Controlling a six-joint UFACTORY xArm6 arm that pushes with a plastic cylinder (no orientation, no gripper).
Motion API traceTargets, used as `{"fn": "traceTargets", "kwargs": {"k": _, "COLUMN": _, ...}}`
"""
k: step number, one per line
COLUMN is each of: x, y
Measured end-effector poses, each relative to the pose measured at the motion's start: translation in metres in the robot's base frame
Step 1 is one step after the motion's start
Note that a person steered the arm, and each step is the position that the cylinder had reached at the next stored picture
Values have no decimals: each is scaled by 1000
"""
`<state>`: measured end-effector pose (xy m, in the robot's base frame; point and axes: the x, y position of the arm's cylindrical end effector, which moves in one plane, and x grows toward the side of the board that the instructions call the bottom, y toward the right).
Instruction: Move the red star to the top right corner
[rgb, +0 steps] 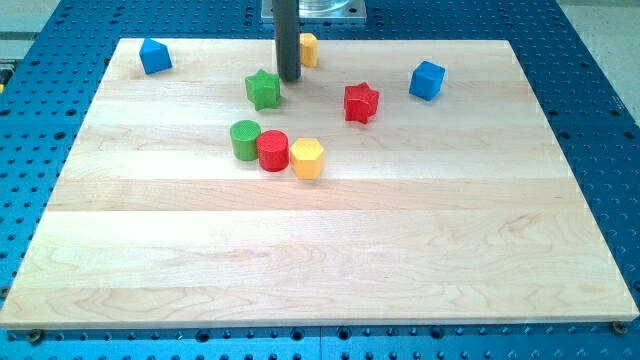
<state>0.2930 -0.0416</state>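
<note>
The board holds 2 blue blocks (155, 56) (427, 80), 2 yellow (308, 49) (307, 158), 2 green (263, 89) (245, 139) and 2 red (361, 103) (273, 151).

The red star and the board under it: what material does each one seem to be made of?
The red star looks like moulded or printed plastic: uniform saturated colour, matte finish, fine ridged texture on its sides, though the view leaves this open. The board appears to be pale wood, perhaps maple: joined strips with visible grain lines and a smooth satin surface. My tip is away to the star's left.

One camera looks down at a slant from the near edge, taking in the whole wooden board (320, 260).
</note>
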Motion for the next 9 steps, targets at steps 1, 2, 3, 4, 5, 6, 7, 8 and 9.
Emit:
{"fn": "traceTargets", "kwargs": {"k": 1, "x": 73, "y": 4}}
{"fn": "traceTargets", "kwargs": {"k": 2, "x": 87, "y": 49}}
{"fn": "traceTargets", "kwargs": {"k": 3, "x": 74, "y": 109}}
{"fn": "traceTargets", "kwargs": {"k": 4, "x": 31, "y": 134}}
{"fn": "traceTargets", "kwargs": {"k": 5, "x": 44, "y": 100}}
{"fn": "traceTargets", "kwargs": {"k": 6, "x": 52, "y": 62}}
{"fn": "traceTargets", "kwargs": {"k": 7, "x": 18, "y": 92}}
{"fn": "traceTargets", "kwargs": {"k": 8, "x": -9, "y": 110}}
{"fn": "traceTargets", "kwargs": {"k": 9, "x": -10, "y": 85}}
